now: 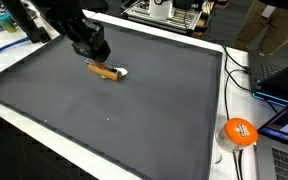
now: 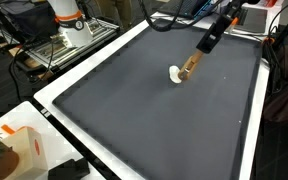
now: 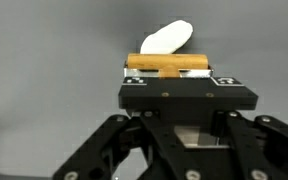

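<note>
My gripper (image 1: 92, 55) (image 2: 208, 42) (image 3: 180, 116) is shut on a short wooden roller. In the wrist view the wood lies across the space between the fingertips, and a separate white lump shows beyond it. Both exterior views show the piece slanting down from the jaws, near the white lump on the dark grey mat (image 1: 114, 120) (image 2: 154, 120). The gripper hangs over the far part of the mat.
The mat lies on a white-rimmed table (image 1: 216, 140) (image 2: 44, 105). An orange round object (image 1: 239, 131) and a laptop (image 1: 284, 125) sit off the mat's edge beside cables (image 1: 236, 70). A white and orange box (image 2: 19, 150) stands at a corner.
</note>
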Tool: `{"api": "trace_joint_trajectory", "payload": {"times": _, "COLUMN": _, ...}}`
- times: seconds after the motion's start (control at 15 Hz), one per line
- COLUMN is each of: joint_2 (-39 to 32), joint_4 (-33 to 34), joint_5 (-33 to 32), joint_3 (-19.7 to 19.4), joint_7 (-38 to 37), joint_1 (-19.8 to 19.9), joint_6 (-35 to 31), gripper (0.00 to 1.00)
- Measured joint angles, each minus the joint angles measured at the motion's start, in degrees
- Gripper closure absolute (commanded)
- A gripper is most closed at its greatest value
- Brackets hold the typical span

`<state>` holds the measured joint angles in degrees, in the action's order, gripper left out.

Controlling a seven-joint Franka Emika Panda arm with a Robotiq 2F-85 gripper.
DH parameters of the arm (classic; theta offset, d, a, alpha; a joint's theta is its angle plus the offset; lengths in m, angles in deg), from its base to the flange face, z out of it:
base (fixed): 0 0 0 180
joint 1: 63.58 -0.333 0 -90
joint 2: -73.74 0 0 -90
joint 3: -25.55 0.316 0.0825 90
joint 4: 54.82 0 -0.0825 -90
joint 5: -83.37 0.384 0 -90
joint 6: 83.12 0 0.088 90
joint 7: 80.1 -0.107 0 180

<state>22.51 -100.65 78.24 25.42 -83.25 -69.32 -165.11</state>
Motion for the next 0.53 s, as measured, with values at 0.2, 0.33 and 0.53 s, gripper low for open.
{"api": "trace_joint_trajectory", "payload": {"times": 0.2, "joint_2": -1.2, "joint_4": 1.7, "joint_5": 0.0, "joint_3": 0.0, "joint_7": 0.0, "joint_1": -0.2, "joint_6": 0.2, "gripper": 0.78}}
{"api": "trace_joint_trajectory", "payload": {"times": 0.33, "joint_2": -2.0, "joint_4": 2.6, "joint_5": 0.0, "joint_3": 0.0, "joint_7": 0.0, "joint_1": -0.3, "joint_6": 0.2, "gripper": 0.78}}
{"api": "trace_joint_trajectory", "payload": {"times": 0.53, "joint_2": -3.0, "joint_4": 3.6, "joint_5": 0.0, "joint_3": 0.0, "joint_7": 0.0, "joint_1": -0.3, "joint_6": 0.4, "gripper": 0.78}}
